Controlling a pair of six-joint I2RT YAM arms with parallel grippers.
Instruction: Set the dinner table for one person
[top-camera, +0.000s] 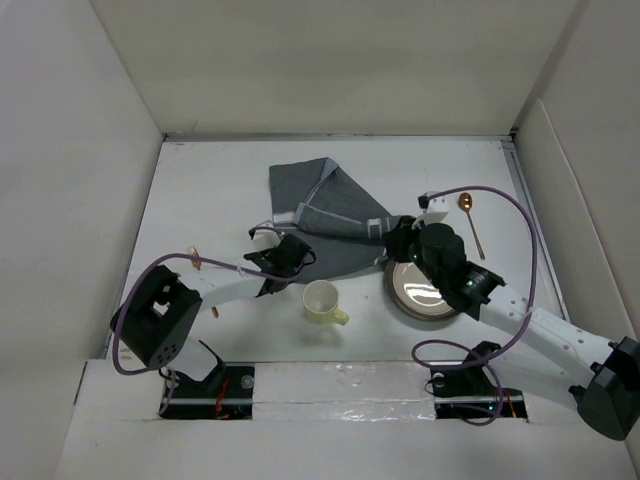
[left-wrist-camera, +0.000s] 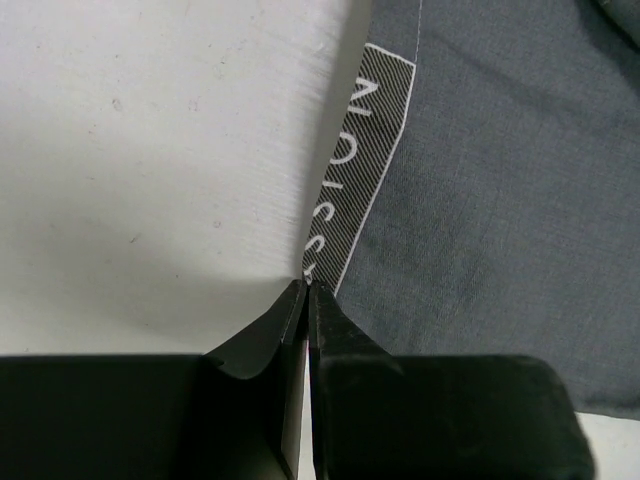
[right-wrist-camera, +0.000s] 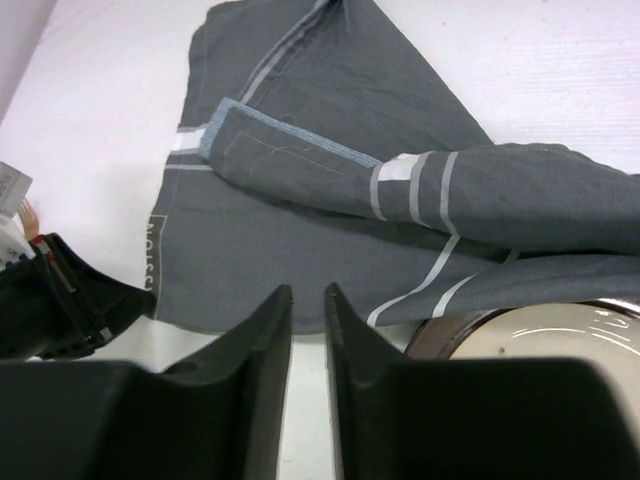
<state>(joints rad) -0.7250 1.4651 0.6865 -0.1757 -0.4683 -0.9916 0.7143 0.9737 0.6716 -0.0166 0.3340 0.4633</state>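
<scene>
The dinner table (top-camera: 200, 200) is a white top with white walls. A dark grey placemat with white stripes (top-camera: 330, 215) lies crumpled and folded over at its middle. My left gripper (top-camera: 280, 268) is at the cloth's near left corner. In the left wrist view its jaws (left-wrist-camera: 307, 284) are pressed together at the corner of the placemat (left-wrist-camera: 480, 180) by the printed label. My right gripper (top-camera: 400, 238) hovers at the cloth's right side. In the right wrist view it (right-wrist-camera: 307, 290) stands a narrow gap apart over the near edge of the placemat (right-wrist-camera: 300, 230), holding nothing.
A brown-rimmed plate (top-camera: 425, 290) lies under my right arm and shows in the right wrist view (right-wrist-camera: 560, 335). A pale yellow cup (top-camera: 320, 298) stands between the arms. A copper spoon (top-camera: 470, 222) lies at the right. A small copper piece (top-camera: 195, 260) lies by my left arm.
</scene>
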